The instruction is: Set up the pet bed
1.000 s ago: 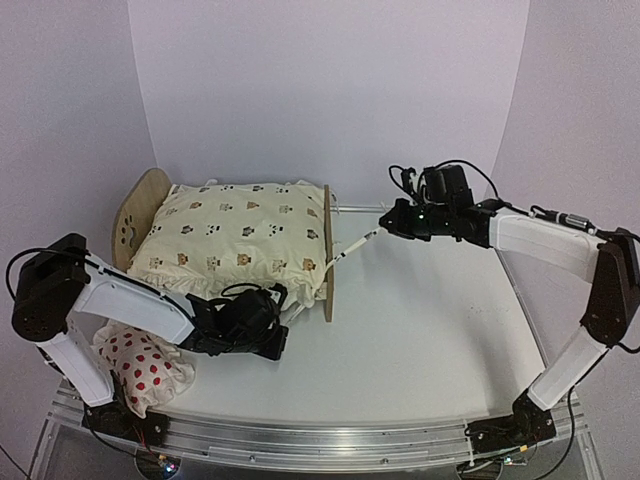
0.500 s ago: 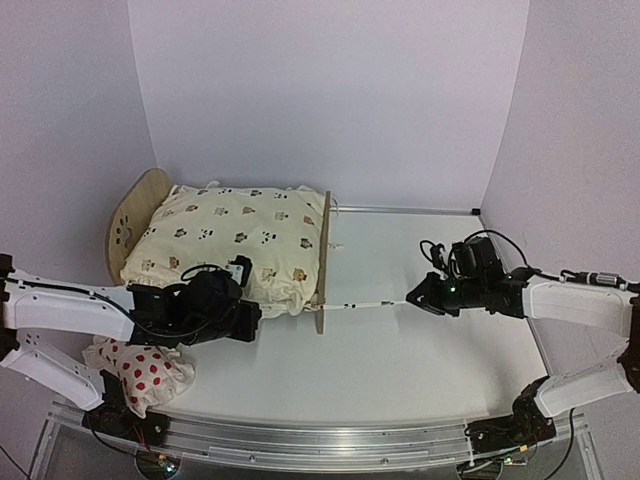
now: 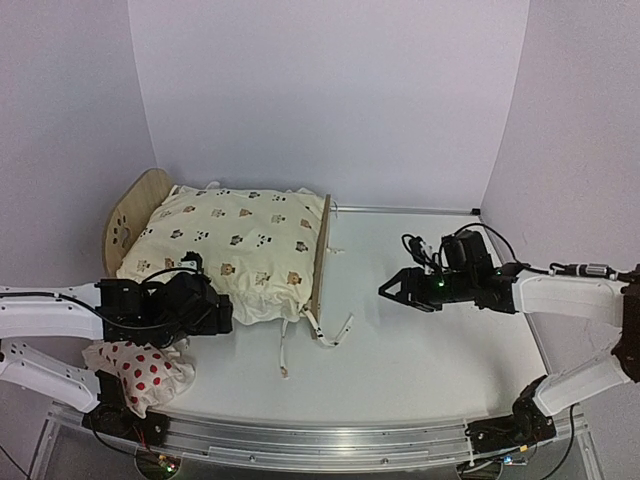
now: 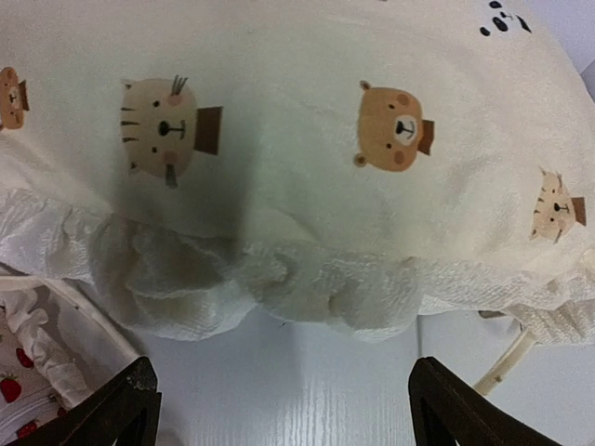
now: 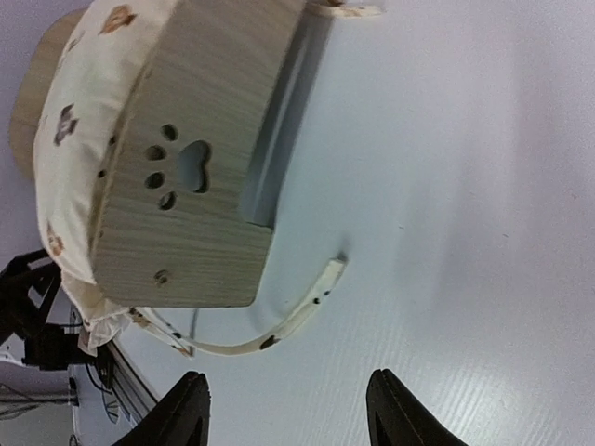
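The pet bed stands at the left of the table, its rounded headboard [image 3: 124, 216] far left and its flat footboard [image 3: 319, 266] toward the middle. The right wrist view shows a paw cut-out in the footboard [image 5: 186, 186]. A cream animal-print cushion [image 3: 235, 245] fills the frame, and its frilled edge [image 4: 279, 288] overhangs the near side. My left gripper [image 3: 222, 315] is open just in front of that frill, with only bare table between its fingertips [image 4: 130, 404]. My right gripper [image 3: 386, 290] is open right of the footboard. A loose cushion tie [image 5: 288, 321] lies ahead of it.
A small white pillow with red spots [image 3: 140, 370] lies at the near left, under my left arm. Two cushion ties [image 3: 336, 330] trail onto the table by the footboard's near corner. White walls close in the back and sides.
Both grippers have opened. The tie that my right gripper held taut has dropped onto the table, and that gripper has moved down and toward the near side. My left gripper let go of the other cushion tie.
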### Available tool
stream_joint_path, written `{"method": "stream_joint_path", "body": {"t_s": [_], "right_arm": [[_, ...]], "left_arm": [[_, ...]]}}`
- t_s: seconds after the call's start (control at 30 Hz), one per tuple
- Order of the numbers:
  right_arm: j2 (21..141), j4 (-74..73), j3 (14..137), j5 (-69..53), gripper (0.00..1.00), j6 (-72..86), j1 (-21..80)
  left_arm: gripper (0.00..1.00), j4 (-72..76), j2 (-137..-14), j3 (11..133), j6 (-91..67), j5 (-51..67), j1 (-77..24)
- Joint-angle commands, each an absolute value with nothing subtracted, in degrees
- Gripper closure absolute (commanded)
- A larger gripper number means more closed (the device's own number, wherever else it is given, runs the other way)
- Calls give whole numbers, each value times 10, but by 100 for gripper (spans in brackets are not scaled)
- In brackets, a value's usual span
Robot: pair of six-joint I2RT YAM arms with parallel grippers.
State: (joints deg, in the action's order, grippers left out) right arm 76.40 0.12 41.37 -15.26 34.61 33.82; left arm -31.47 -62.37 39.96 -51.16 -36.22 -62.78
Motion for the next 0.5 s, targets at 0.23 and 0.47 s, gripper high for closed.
{"method": "stream_joint_path", "body": {"t_s": [0.23, 0.47], "right_arm": [[951, 41, 646, -228, 36, 201, 588], [1130, 41, 821, -244, 36, 195, 659]], "left_arm": [[5, -494, -596, 571, -523, -463, -626], [5, -540, -580, 638, -499, -504, -626]]}}
